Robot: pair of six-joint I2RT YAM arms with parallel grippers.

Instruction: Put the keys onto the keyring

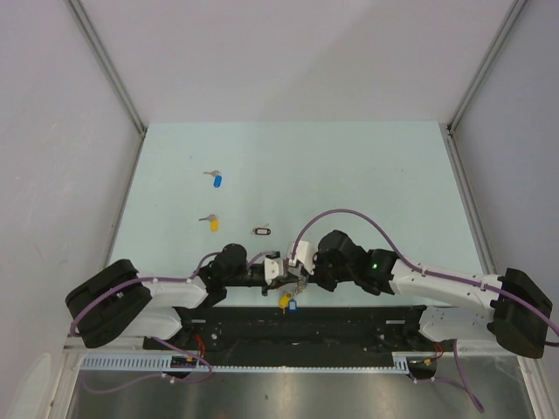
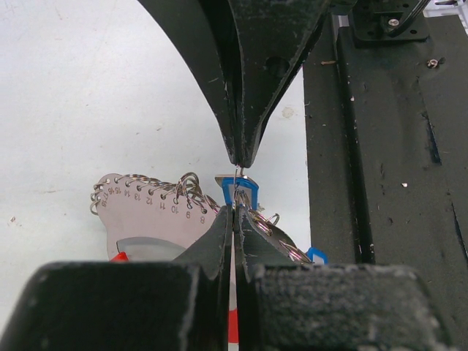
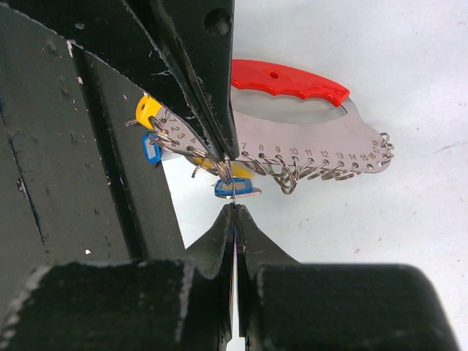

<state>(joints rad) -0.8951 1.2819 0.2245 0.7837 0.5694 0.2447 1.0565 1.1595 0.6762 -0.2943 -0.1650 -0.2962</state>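
Observation:
The keyring (image 3: pixel 314 146) is a curved silver plate with numbered holes, small wire loops and a red arc (image 3: pixel 289 80); it also shows in the left wrist view (image 2: pixel 139 208). My left gripper (image 2: pixel 234 212) is shut on its edge, seen from the right wrist (image 3: pixel 223 155). My right gripper (image 3: pixel 234 208) is shut on the thin wire loop of a blue-headed key (image 3: pixel 238 188), tip to tip with the left gripper (image 1: pixel 272 271). A yellow key (image 3: pixel 148 111) and another blue key (image 3: pixel 151 150) hang on the ring. Loose blue (image 1: pixel 217 180) and yellow (image 1: pixel 211 222) keys lie on the table.
A small black-rimmed oval tag (image 1: pixel 262 231) lies on the table behind the grippers. The black base rail (image 1: pixel 288 325) runs along the near edge just below the keyring. Grey walls and metal posts (image 1: pixel 105 65) bound the table.

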